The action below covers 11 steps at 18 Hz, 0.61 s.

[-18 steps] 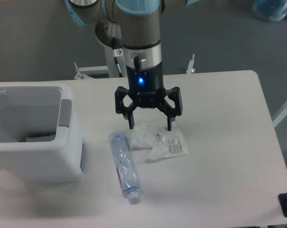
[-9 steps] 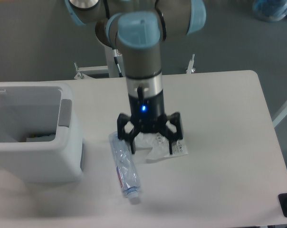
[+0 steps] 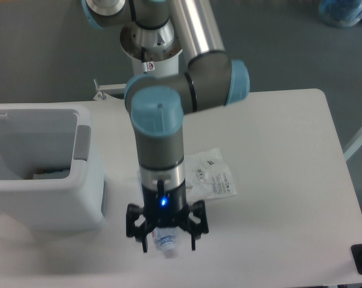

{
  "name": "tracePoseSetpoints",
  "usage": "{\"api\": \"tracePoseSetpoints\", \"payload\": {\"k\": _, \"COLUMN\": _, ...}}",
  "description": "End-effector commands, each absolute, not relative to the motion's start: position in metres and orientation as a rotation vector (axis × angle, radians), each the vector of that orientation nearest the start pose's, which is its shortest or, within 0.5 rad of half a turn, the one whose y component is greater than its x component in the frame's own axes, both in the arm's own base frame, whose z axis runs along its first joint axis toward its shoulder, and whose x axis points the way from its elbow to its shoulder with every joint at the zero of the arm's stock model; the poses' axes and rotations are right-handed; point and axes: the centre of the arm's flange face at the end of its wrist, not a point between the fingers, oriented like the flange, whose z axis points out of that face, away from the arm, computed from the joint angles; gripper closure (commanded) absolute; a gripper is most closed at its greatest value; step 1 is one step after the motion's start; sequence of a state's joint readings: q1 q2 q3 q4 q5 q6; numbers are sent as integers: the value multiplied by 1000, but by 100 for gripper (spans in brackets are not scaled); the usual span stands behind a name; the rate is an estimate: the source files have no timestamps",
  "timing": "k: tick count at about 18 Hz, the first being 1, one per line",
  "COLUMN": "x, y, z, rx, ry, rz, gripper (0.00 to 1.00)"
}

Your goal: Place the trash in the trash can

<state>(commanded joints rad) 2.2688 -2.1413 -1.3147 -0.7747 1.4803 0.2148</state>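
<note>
Gripper [image 3: 167, 241] fingers spread, held well above the clear plastic bottle's white-capped end [image 3: 166, 243] on the white tabletop [image 3: 277, 180] — apparently positioned for pickup — nothing grasped yet.

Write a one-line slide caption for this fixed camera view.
Open gripper hovers above the water bottle, plastic bag behind, trash can alongside.

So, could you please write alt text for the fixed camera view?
The robot's open gripper hovers above the capped end of a plastic bottle lying on the white table. A plastic bag lies behind it, and a white trash can stands at left.
</note>
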Motion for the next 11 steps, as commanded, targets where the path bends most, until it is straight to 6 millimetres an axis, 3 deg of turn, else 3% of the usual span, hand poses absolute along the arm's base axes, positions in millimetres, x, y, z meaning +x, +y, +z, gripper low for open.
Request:
{"api": "tracePoseSetpoints", "payload": {"k": 6, "x": -370, "y": 660, "z": 309, "rx": -2655, "ry": -658, "rz": 151, "gripper": 0}}
{"api": "tracePoseSetpoints", "payload": {"k": 11, "x": -368, "y": 652, "z": 267, "rx": -2725, "ry": -709, "rz": 142, "gripper": 0}}
